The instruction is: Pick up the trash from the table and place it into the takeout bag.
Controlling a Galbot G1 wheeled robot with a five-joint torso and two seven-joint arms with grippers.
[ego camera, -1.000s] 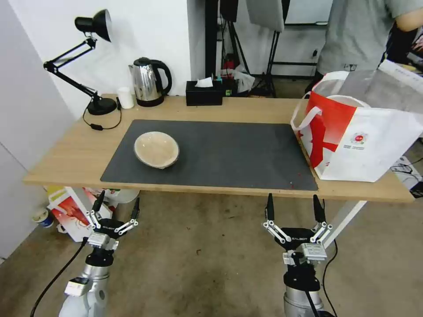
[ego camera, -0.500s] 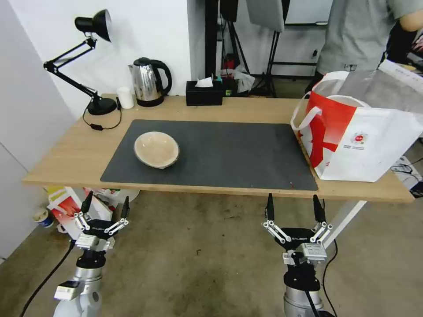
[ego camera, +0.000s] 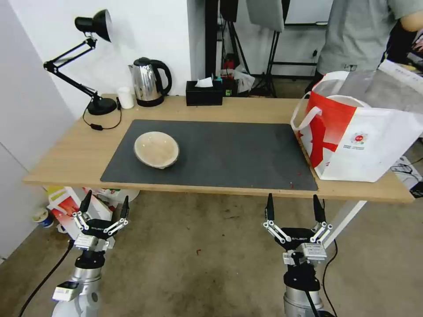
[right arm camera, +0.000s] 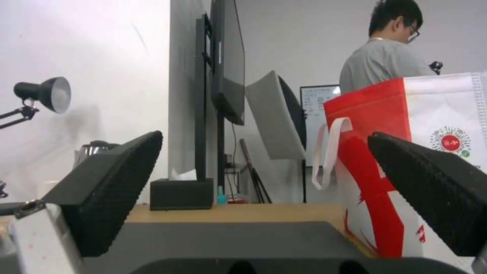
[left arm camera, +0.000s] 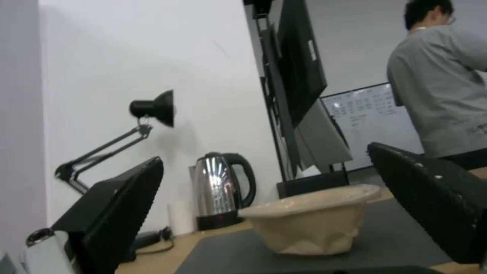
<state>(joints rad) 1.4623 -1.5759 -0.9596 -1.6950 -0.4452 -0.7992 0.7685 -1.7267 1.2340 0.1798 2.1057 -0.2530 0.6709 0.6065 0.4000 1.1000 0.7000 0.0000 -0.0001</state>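
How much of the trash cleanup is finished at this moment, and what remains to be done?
Of the trash, one shallow beige bowl lies on the dark mat of the table, so it is left to do. The takeout bag stands open at the table's right end; the rim of a white round container can be seen inside. Nothing is in hand: the left end effector and right end effector are both open and empty, below the table's front edge.
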